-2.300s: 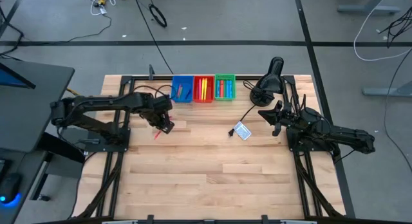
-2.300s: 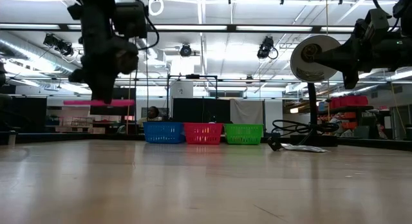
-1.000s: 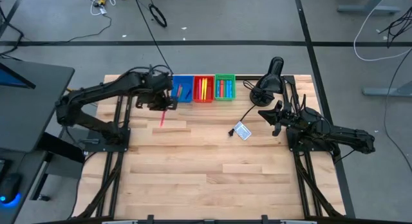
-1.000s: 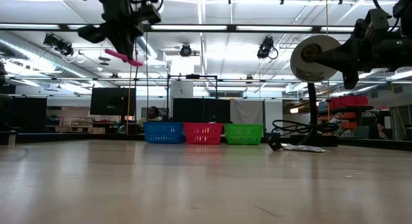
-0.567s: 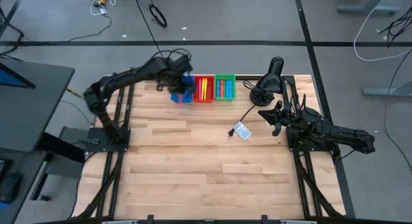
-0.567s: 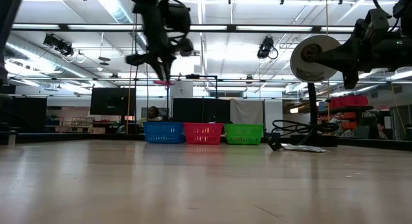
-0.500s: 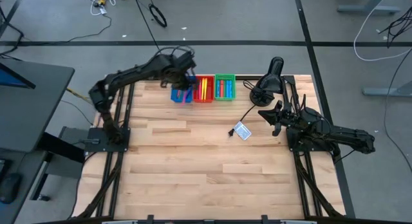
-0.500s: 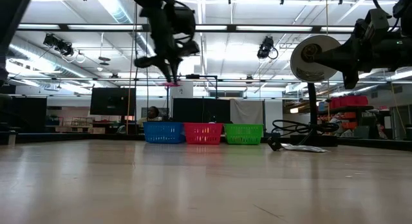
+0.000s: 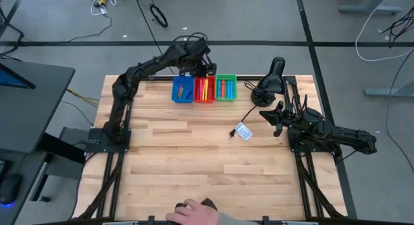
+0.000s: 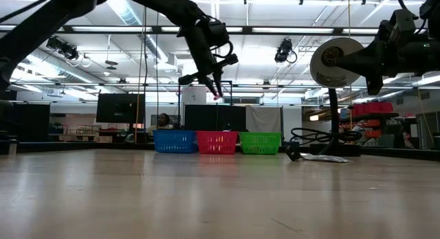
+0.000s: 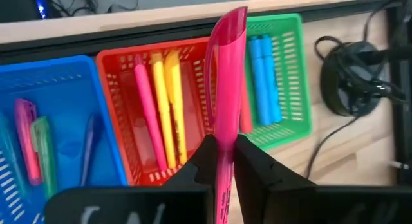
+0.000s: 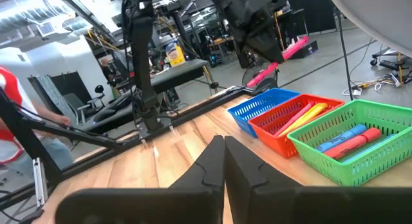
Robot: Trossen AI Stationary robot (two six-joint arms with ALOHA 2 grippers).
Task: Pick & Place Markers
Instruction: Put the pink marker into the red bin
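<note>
Since the earlier frames your left gripper (image 11: pixel 221 161) has swung from the open table near the blue bin (image 9: pixel 182 90) up and across, and now hangs above the red bin (image 9: pixel 204 89), pinching a pink marker (image 11: pixel 228 95) around its middle. A hand (image 9: pixel 189 214) has also come in at the table edge farthest from the red bin.

The marker stands tilted in the jaws, one end reaching over the rim between the red bin and the green bin (image 11: pixel 285 76). That is your main risk: release from this height and tilt, and it may bounce off the rim, land in the green bin among the blue markers (image 11: pixel 264 79), or roll onto the table. Lower toward the red bin and centre over it before opening.

The red bin already holds a pink marker and yellow ones (image 11: pixel 168 108), so a drop onto them may skip out.

The grip sits near the middle, but a quick wrist turn could still let the marker pivot or slip.

Your right gripper (image 12: pixel 223 161) waits pressed together, well to the green-bin side of the red bin, near the white card (image 9: pixel 243 131). Mind the hand.
</note>
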